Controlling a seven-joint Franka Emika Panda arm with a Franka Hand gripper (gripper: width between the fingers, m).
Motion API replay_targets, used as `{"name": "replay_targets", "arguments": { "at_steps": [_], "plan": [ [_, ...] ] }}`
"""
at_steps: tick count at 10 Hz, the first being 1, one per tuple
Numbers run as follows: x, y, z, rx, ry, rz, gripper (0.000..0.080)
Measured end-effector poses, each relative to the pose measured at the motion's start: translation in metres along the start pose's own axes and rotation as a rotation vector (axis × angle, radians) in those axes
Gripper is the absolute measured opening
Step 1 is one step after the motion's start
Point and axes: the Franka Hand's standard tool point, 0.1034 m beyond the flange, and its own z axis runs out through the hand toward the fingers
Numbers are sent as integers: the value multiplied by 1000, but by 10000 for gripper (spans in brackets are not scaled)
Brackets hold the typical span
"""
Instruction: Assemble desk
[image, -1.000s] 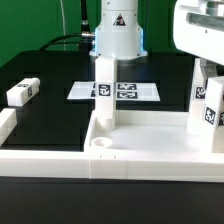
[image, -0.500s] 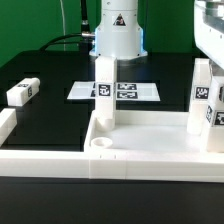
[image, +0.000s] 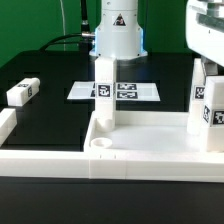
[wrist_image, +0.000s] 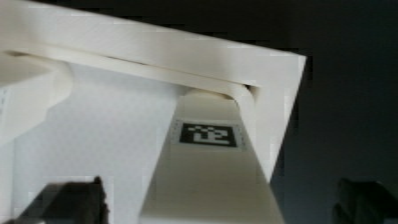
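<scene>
The white desk tabletop (image: 150, 128) lies with its rim up at the front of the exterior view. One tagged leg (image: 105, 90) stands in its far left corner. Two tagged legs (image: 199, 100) (image: 214, 118) stand at its right side. The near left socket (image: 100, 143) is empty. A loose leg (image: 21, 92) lies on the black table at the left. My gripper (image: 207, 45) hangs over the right legs. In the wrist view, my gripper (wrist_image: 214, 205) is open, its dark fingers (wrist_image: 68, 203) either side of a tagged leg (wrist_image: 210, 135), not touching it.
The marker board (image: 113, 91) lies flat behind the tabletop, before the robot's base (image: 118, 35). A long white border rail (image: 40, 165) runs along the table's front edge and turns back at the exterior view's left.
My gripper opened wider. The near right leg has turned; the tabletop and other legs have not moved.
</scene>
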Motion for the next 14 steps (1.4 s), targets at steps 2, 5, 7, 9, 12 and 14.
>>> {"name": "replay_targets", "arguments": {
  "at_steps": [2,5,7,9,12,14],
  "plan": [
    [0,0,0,0,1,-120,648],
    [1,1,1,-11,13,-373,649],
    [0,1,1,-12,13,-525,649],
    [0,1,1,-13,12,-649,649],
    [0,2,2,-16,12,-839,649],
    [1,2,2,-23,18,-1005,649]
  ]
}}
